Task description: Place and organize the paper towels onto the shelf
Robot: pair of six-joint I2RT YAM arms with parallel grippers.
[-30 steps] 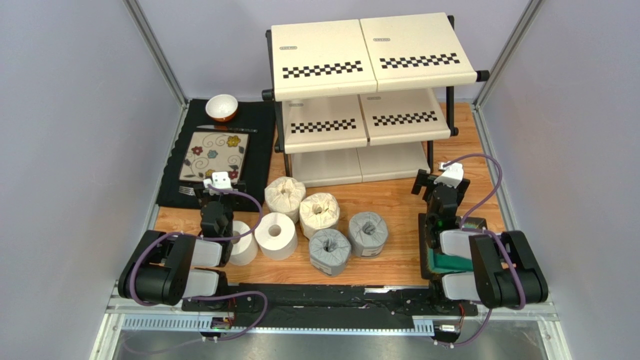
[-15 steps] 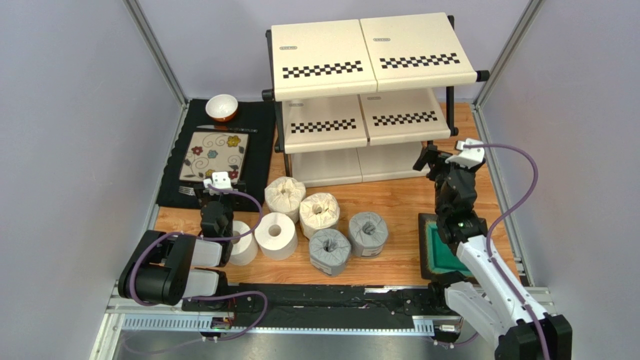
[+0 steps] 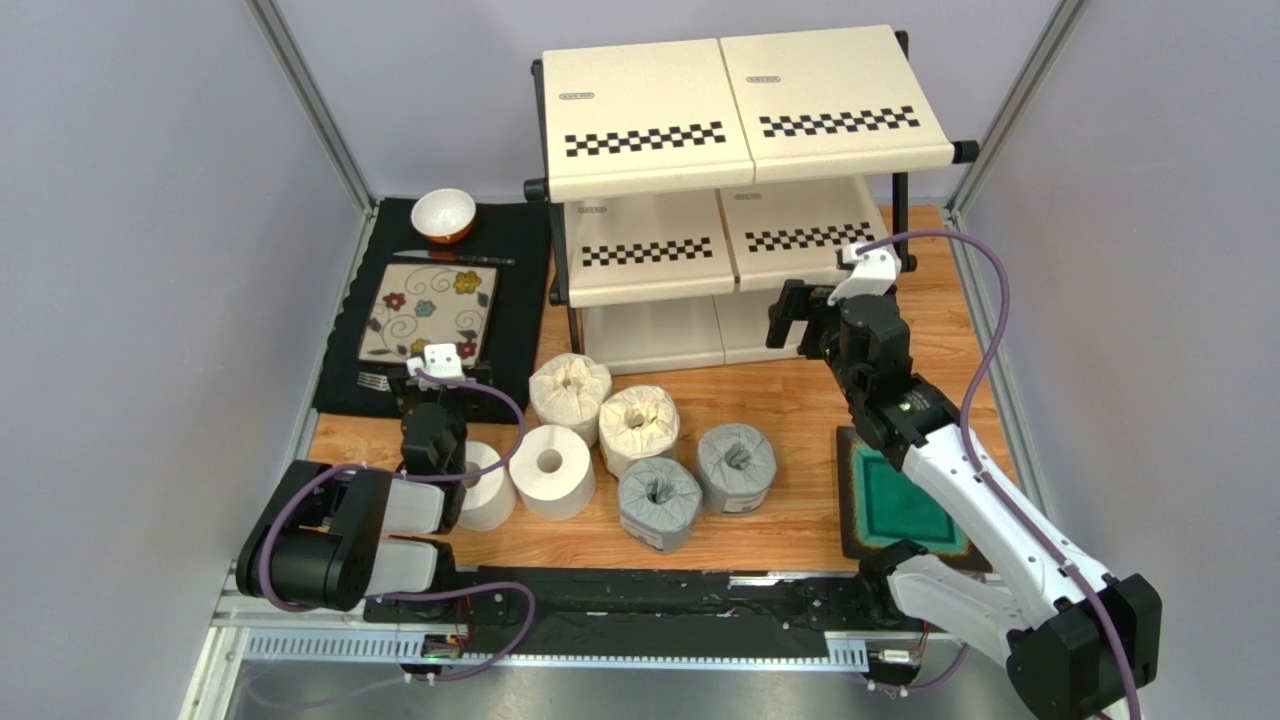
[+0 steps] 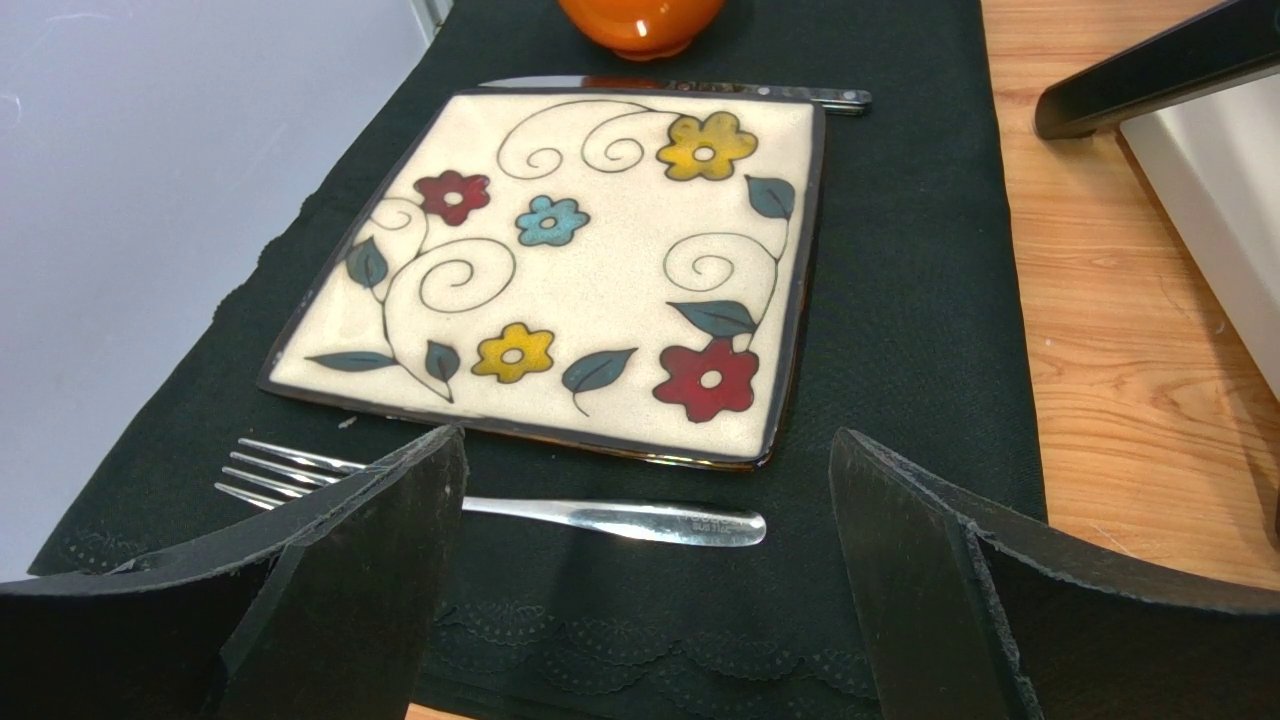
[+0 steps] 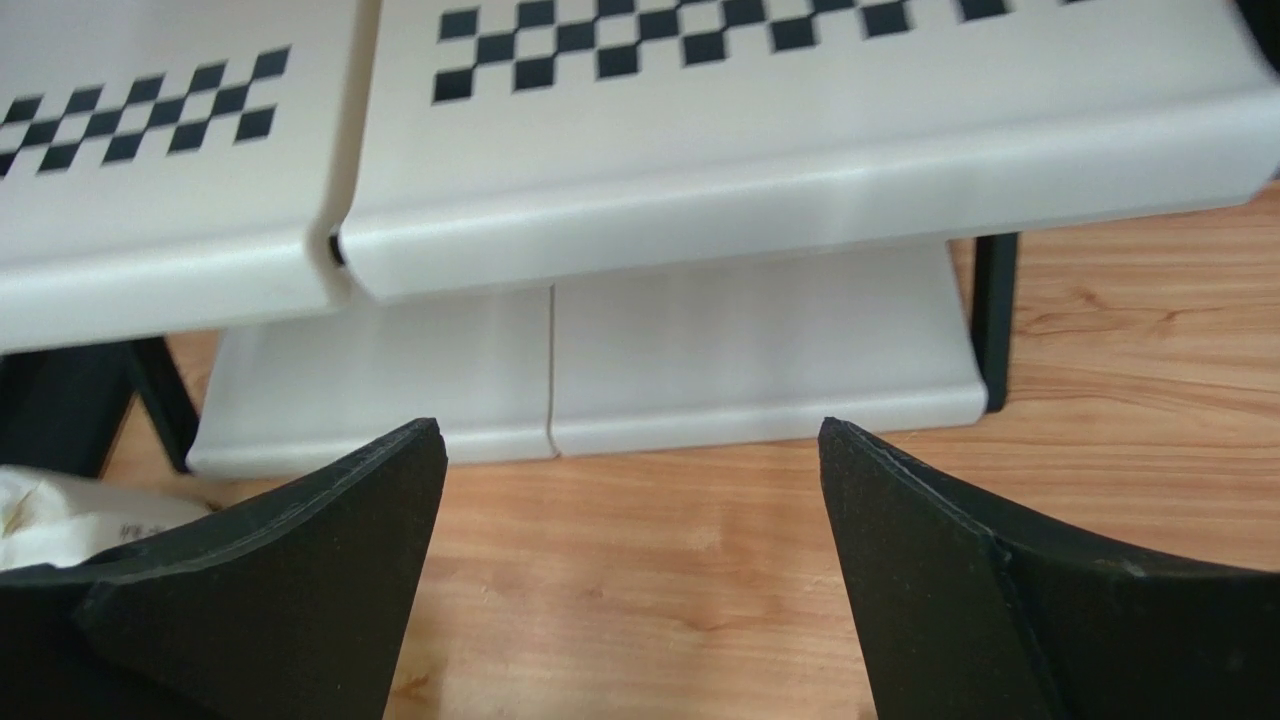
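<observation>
Though near the shelf (image 3: 744,105), paper towels (image 3: 639,428) sit on the table (image 3: 781,398).

We see the shelf (image 3: 747,113) upright at 12 o'clock: three cream tiers, the upper two with checkered front strips, on a black frame. Six paper towels (image 3: 639,428) stand on end at its 7 o'clock: two cream-wrapped rolls (image 3: 570,393) touching, two plain white rolls (image 3: 552,471) at their 7 o'clock, two grey-wrapped rolls (image 3: 660,503) at their 4 o'clock

Your left arm (image 3: 430,438) hides part of one white roll (image 3: 493,488). The left wrist view's top edge crops the orange bowl (image 4: 642,18). Only a sliver of a cream-wrapped roll (image 5: 75,503) shows at the right wrist view's left edge.
</observation>
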